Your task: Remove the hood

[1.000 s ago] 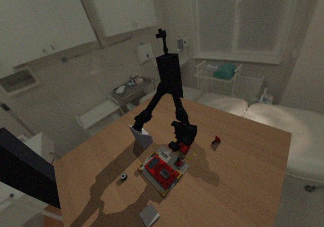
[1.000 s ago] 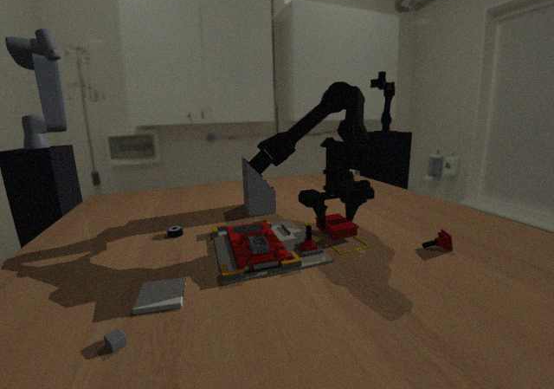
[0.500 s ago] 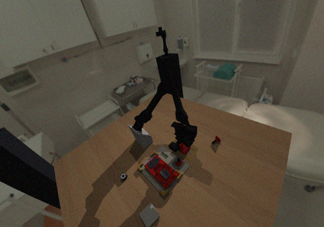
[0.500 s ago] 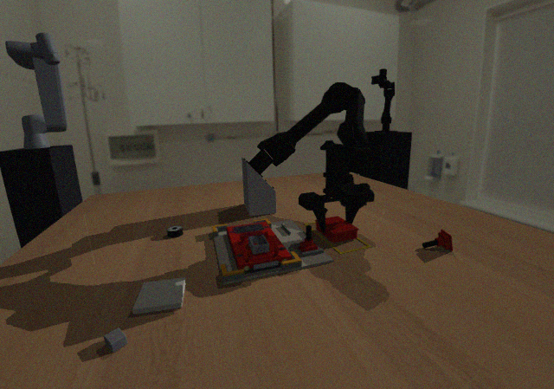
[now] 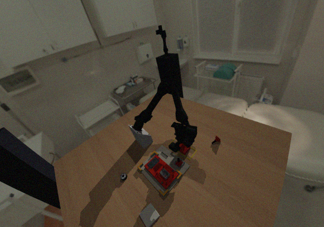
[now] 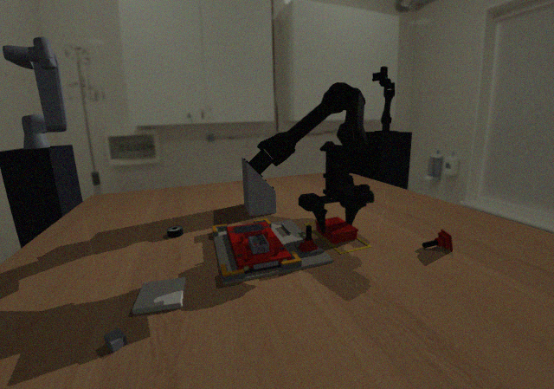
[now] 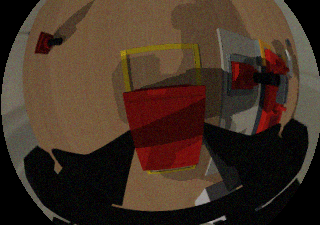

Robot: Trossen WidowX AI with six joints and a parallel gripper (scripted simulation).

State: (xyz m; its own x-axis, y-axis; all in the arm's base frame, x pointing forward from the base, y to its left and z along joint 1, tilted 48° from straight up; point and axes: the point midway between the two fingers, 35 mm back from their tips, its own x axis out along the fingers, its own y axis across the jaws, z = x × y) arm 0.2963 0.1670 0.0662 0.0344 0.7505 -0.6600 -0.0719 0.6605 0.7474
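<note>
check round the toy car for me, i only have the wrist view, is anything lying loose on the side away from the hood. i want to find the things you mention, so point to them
Observer: Yes, a small black wheel (image 5: 123,177) (image 6: 175,231) lies on the table off the side of the toy car (image 5: 171,178) (image 6: 236,250) (image 7: 270,102) opposite the hood (image 5: 184,148) (image 6: 338,231) (image 7: 167,130).
Operator: ok, any other small parts i can't see
Observer: One: the exterior view shows a small grey block (image 6: 115,340) on the table, near the flat grey plate (image 5: 148,215) (image 6: 154,293).
Operator: and any other arm close to the car
Observer: Not close. The exterior view shows a grey arm (image 6: 53,89) on a black pedestal (image 5: 26,167) (image 6: 27,188) beyond the table edge, apart from the car.
</note>
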